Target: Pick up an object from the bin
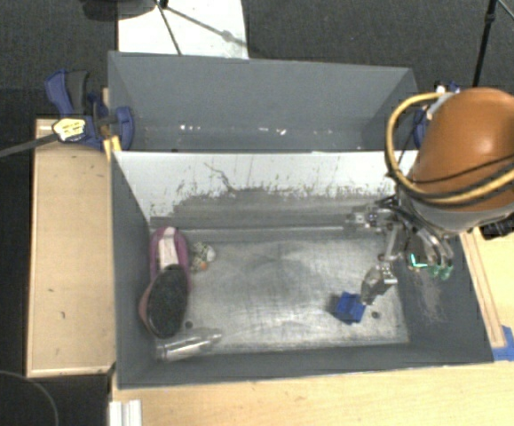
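Poised with gripper (376,289) just beside small blue block (349,309), presumably for grasping. Cannot tell whether open or closed.

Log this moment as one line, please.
gripper: low in bin, right side | nearest: blue block, just lower-left | brush: left wall
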{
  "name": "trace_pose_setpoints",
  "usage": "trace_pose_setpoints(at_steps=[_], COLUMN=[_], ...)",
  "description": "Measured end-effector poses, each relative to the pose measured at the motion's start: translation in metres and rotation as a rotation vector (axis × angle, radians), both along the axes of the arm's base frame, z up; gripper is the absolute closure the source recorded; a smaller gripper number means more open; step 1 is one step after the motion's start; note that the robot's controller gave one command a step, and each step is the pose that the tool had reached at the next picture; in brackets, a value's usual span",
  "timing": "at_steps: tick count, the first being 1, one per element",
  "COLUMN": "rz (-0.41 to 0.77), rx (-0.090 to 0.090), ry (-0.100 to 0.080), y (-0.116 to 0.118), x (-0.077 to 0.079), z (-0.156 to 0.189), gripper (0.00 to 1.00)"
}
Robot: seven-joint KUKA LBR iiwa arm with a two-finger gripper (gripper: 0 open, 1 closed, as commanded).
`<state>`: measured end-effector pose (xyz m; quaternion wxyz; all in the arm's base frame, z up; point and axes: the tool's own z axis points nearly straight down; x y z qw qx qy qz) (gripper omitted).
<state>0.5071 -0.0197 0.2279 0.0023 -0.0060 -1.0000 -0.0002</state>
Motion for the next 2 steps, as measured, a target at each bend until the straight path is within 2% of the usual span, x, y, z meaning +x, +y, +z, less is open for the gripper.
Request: trace_pose_setpoints(at_steps=[1,2], rz=[0.087,0.133], rx=[0.000,-0.004], ry=[-0.004,-0.009], y=[-0.008,-0.072], x=[-0.012,0.017], z=[-0.160,-0.157], gripper=[0.00,0.00])
